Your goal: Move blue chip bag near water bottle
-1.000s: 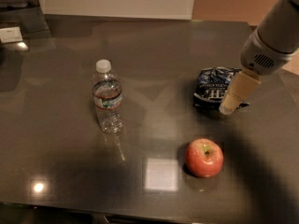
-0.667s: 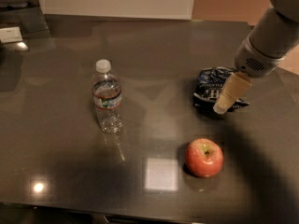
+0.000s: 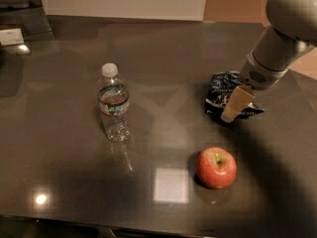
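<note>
The blue chip bag (image 3: 221, 89) lies crumpled on the dark table (image 3: 163, 68) at the right. The water bottle (image 3: 113, 103) stands upright at the left centre, well apart from the bag. My gripper (image 3: 231, 114) reaches down from the upper right on the grey arm (image 3: 277, 43). Its beige tip sits over the front right part of the bag and hides some of it. I cannot tell whether it touches or holds the bag.
A red apple (image 3: 216, 167) sits in front of the bag, near the table's front edge. A small white object (image 3: 11, 36) lies at the far left back corner. A wall runs along the table's back.
My gripper has moved a little to the left over the chip bag. The bag, bottle and apple have not moved.
</note>
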Robot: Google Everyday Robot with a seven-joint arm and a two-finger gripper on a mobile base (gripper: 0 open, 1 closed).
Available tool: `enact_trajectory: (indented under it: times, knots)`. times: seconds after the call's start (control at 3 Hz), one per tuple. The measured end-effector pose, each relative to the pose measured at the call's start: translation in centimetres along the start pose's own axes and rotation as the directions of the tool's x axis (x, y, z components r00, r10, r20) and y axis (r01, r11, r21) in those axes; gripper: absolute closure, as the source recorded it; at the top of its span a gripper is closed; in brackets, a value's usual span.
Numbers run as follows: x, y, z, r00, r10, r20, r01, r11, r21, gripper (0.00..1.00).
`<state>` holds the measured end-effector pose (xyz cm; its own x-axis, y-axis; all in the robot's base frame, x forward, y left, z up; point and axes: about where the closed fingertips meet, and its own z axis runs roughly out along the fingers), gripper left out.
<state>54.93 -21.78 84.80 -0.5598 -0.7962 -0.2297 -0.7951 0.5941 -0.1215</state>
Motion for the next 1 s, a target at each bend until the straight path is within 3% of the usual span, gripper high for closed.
enact_trajectory:
  times: [0.67, 1.0]
  knots:
    - [0.0, 0.1, 0.2, 1.0, 0.001, -0.01, -0.002, 0.9997, -0.025, 0.65]
    - [-2.0, 1.4, -1.6, 0.996, -0.075, 0.043, 0.077, 0.9964, -0.036, 0.88]
